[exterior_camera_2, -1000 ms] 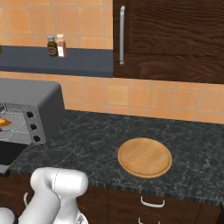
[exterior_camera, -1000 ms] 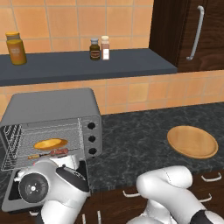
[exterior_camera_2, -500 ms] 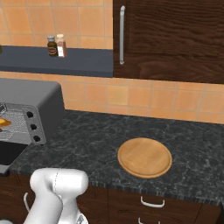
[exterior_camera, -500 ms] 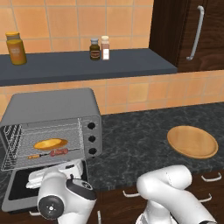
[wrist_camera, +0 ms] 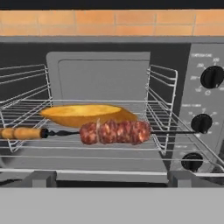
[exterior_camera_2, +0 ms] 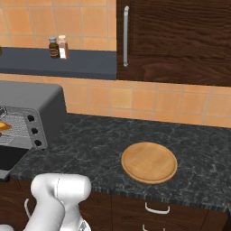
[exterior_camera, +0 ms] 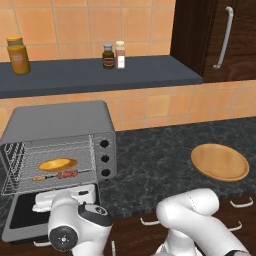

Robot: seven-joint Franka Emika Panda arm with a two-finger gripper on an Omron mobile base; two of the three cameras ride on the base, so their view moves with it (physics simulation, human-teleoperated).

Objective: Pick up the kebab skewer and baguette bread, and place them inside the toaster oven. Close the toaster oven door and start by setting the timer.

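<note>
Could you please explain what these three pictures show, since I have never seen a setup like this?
It is a simulated kitchen with a white robot arm on a driving base. Two pictures come from cameras behind the arm, left and right; the third looks out from its hand. The toaster oven stands on the dark counter with its door folded down. On its rack lie the bread and, in front of it, the skewer. A bare wooden plate sits to the right. Nothing is held.
</note>
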